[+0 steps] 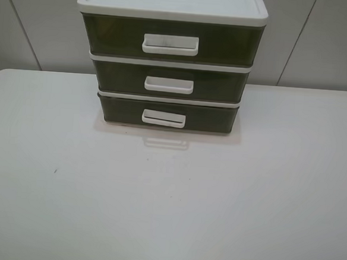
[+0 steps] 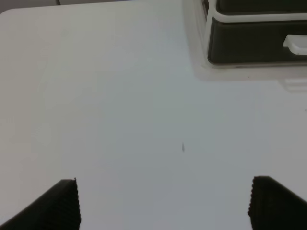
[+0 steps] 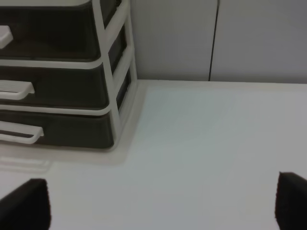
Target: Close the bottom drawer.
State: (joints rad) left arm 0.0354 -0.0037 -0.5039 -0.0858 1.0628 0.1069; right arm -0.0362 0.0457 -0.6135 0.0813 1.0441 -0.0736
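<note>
Both grippers wide open and empty, the bottom drawer ahead of them.

The left gripper (image 2: pixel 163 203) is held with its jaws spread wide over bare table (image 1: pixel 167 213), nothing gripped; the bottom drawer (image 2: pixel 249 43) is seen at about 1 o'clock from it. The right gripper (image 3: pixel 163 206) is likewise spread and empty, the drawer (image 3: pixel 57 129) at about 10 o'clock and seemingly nearer. In the high view the drawer (image 1: pixel 167 113) lies at 12 o'clock, its long axis running 9 to 3, its white handle (image 1: pixel 163 118) faced toward the arms; how far it stands out cannot be told.

Both grippers, left gripper (image 2: pixel 163 203) and right gripper (image 3: pixel 160 206), have black ribbed fingers
</note>
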